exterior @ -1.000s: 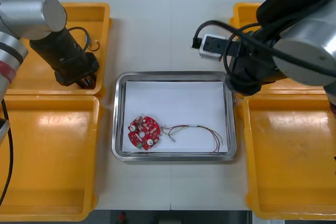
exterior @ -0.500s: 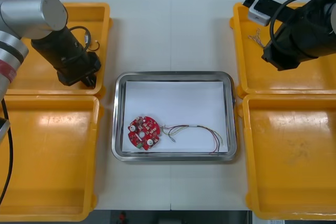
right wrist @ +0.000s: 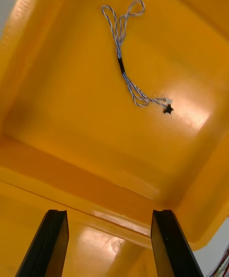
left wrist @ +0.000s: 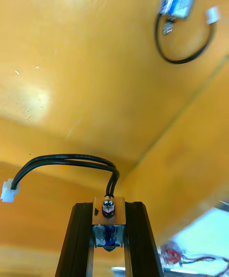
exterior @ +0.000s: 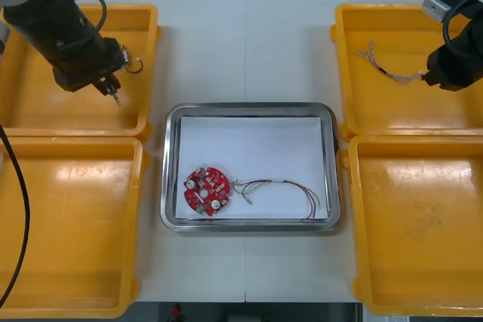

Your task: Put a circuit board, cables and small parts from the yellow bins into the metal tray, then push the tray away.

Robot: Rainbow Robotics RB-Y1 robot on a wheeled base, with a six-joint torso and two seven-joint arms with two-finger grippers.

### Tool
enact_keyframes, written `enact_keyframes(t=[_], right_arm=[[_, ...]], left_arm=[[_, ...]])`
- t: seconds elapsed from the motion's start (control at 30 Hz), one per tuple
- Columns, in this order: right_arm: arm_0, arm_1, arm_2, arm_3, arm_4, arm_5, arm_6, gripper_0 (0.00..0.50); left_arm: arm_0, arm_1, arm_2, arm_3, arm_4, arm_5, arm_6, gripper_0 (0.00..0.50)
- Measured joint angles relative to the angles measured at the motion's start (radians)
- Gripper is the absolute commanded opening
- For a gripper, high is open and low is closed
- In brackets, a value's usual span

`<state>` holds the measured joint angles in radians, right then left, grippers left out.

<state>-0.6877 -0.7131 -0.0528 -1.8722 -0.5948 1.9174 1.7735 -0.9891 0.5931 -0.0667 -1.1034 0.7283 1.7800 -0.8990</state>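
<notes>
Light table [exterior: 245, 43], left tool [left wrist: 109, 208] gripping small part with looped black wires [left wrist: 67, 160]

yellow bins [exterior: 75, 224], red circuit board [exterior: 207, 191], twisted blue and white cable [right wrist: 125, 69], small parts with black wires [left wrist: 71, 160], tray [exterior: 249, 108] white inside.

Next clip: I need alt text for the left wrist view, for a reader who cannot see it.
The left gripper has its fingers shut on a small part with black wires over a yellow bin. A second such part lies farther off in that bin, and past its wall a red circuit board lies in the metal tray.
</notes>
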Motion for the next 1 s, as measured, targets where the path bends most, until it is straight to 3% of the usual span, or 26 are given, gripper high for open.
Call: enact_keyframes(t=[0.27, 0.37, 0.47, 0.73, 1.0], right_arm=[[-0.001, -0.067, 0.0, 0.134, -0.078, 0.0, 0.021, 0.5], [-0.014, -0.076, 0.0, 0.204, -0.082, 0.0, 0.129, 0.5], [-0.057, -0.077, 0.004, 0.295, -0.081, 0.0, 0.247, 0.5], [-0.218, -0.074, 0.119, 0.506, -0.034, -0.081, 0.289, 0.5], [-0.318, -0.029, 0.136, 0.694, -0.021, -0.187, 0.408, 0.5]], left_arm=[[0.0, -0.003, 0.019, -0.187, -0.051, 0.11, 0.0, 0.001], [0.0, -0.02, 0.019, -0.25, -0.103, 0.128, 0.0, 0.001], [0.0, -0.056, 0.019, -0.31, -0.148, 0.13, 0.0, 0.002], [0.001, -0.17, 0.004, -0.477, -0.199, 0.133, 0.0, 0.0], [0.065, -0.199, -0.129, -0.668, -0.2, 0.134, 0.003, 0.001]])
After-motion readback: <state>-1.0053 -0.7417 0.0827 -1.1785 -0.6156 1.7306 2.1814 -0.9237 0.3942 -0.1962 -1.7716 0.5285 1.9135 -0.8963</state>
